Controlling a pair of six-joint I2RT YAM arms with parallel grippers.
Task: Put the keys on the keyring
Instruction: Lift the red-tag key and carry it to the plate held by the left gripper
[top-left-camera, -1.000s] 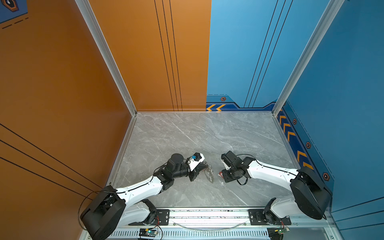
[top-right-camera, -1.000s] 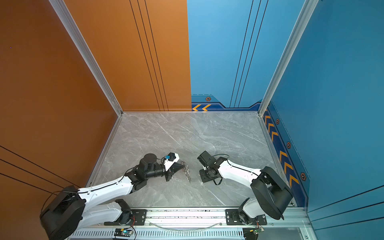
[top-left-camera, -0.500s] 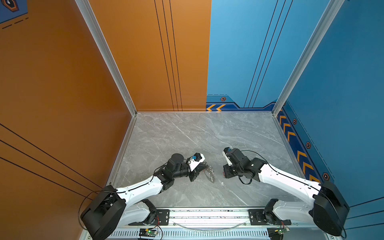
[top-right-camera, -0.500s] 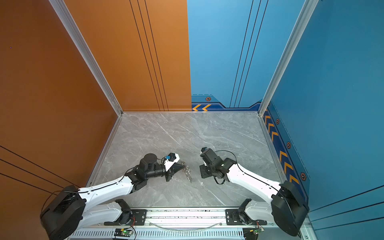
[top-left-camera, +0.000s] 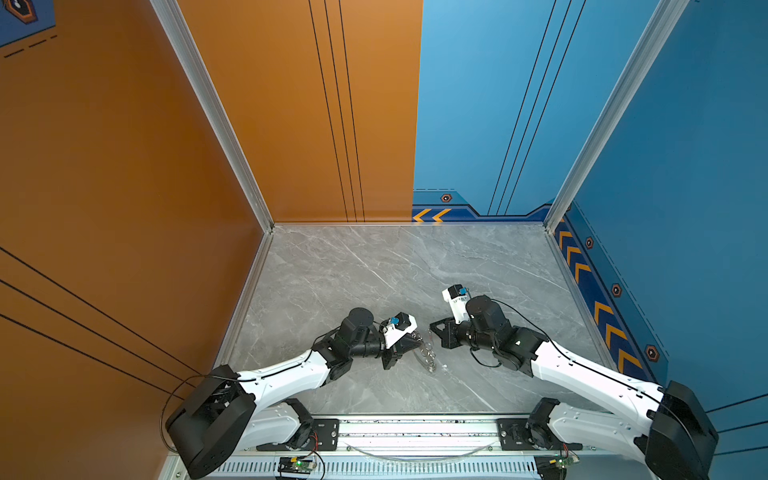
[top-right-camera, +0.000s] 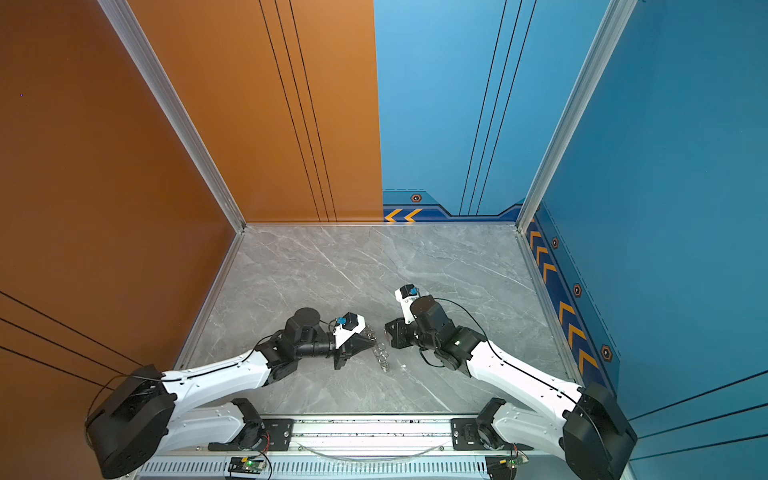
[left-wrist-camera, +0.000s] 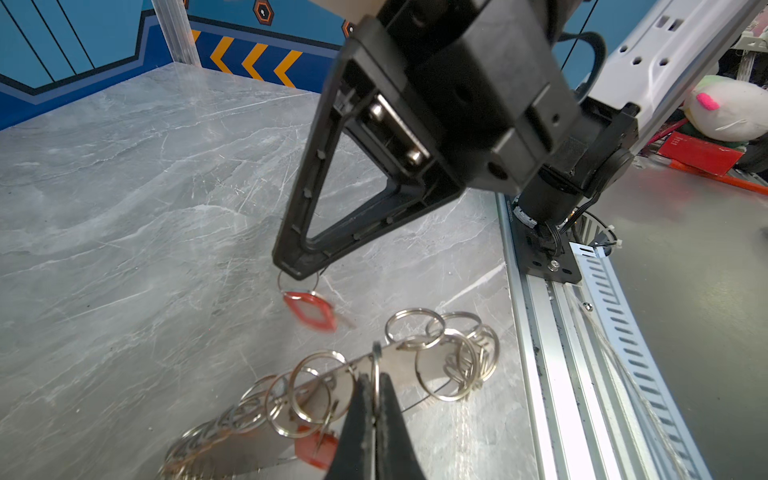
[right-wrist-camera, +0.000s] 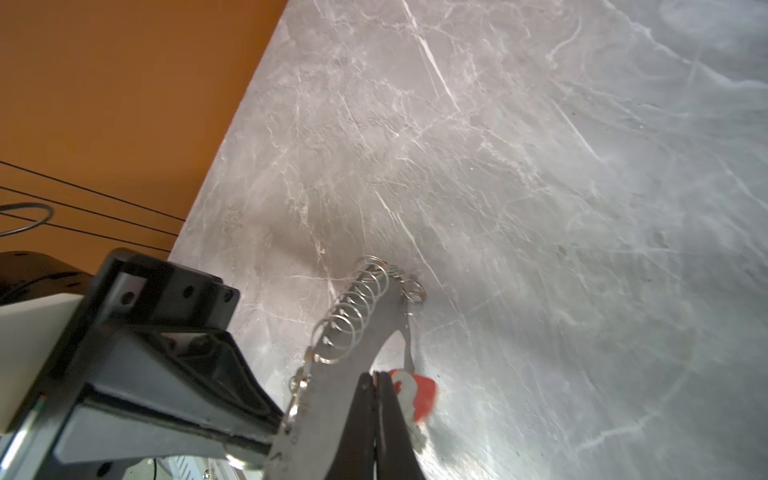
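The keyring (left-wrist-camera: 415, 365) is a flat band edged with several silver split rings; it also shows in both top views (top-left-camera: 428, 353) (top-right-camera: 382, 357). My left gripper (left-wrist-camera: 376, 380) is shut on one of its split rings and holds that end off the table; its tip shows in both top views (top-left-camera: 417, 343) (top-right-camera: 372, 338). My right gripper (right-wrist-camera: 377, 376) (top-left-camera: 432, 328) is shut on the small wire ring of a key, whose red tag (left-wrist-camera: 309, 309) (right-wrist-camera: 424, 395) hangs blurred just above the keyring. A second red tag (left-wrist-camera: 316, 449) lies under the keyring beside my left jaws.
The grey marble table (top-left-camera: 374, 266) is walled in orange on the left and blue on the right, and half in each at the back. A metal rail (top-left-camera: 415, 432) runs along the front edge, close behind both arms' bases.
My right arm has swung round and its gripper has moved a little left and back, closer to the keyring, carrying the tagged key. The left gripper and keyring have moved a little right and to the front.
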